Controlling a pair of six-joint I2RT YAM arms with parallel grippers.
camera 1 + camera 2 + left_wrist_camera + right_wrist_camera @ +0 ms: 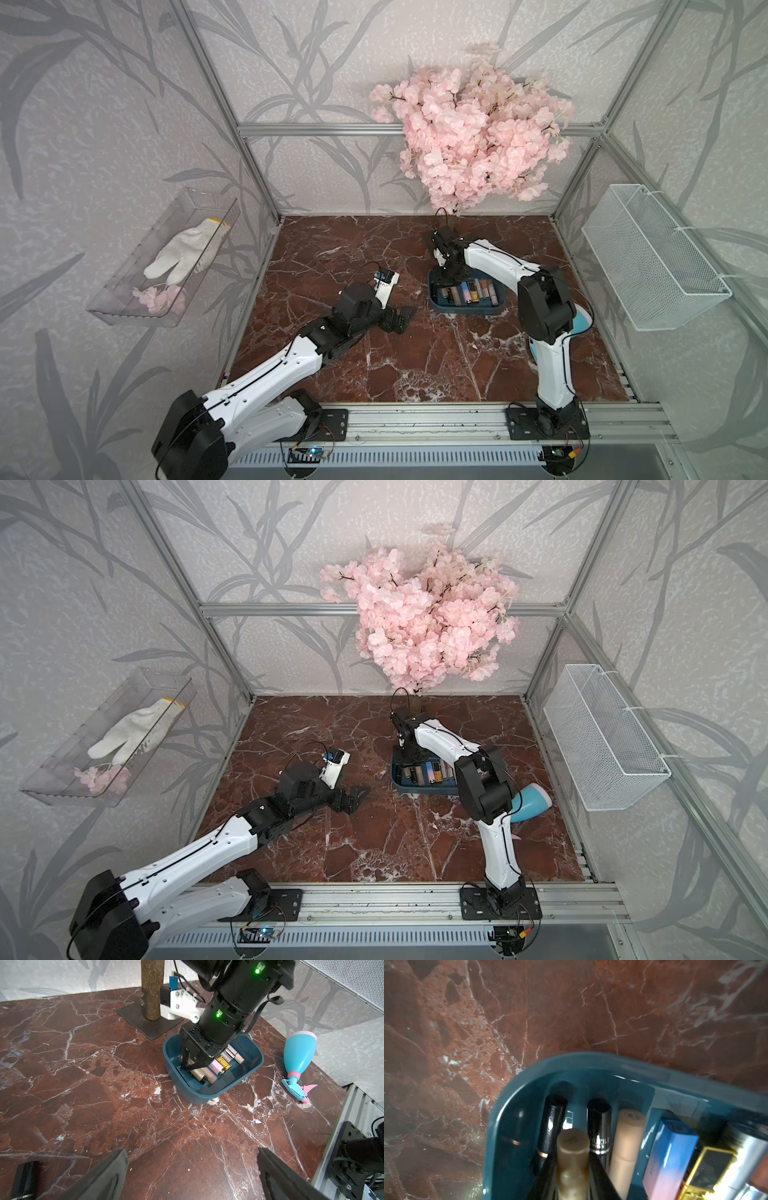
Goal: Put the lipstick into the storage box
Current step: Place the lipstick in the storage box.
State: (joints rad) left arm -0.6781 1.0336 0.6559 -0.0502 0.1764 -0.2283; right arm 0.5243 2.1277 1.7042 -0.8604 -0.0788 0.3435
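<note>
Tan lipstick (572, 1147), pinched in right hand (187, 1067), hangs low inside box (591, 1061) among other lipsticks (627, 1140), so only release seems left; left hand (192, 1152) spread, empty, near box.

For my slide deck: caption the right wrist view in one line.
Right gripper, shut on a tan lipstick, over the row of tubes in the teal storage box.

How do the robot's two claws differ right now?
The left gripper is wide open over the red-brown marble tabletop, empty; the right gripper is shut on a tan lipstick tube. Left sits outside the dark teal plastic storage box; right reaches into it. Both are black.
</note>
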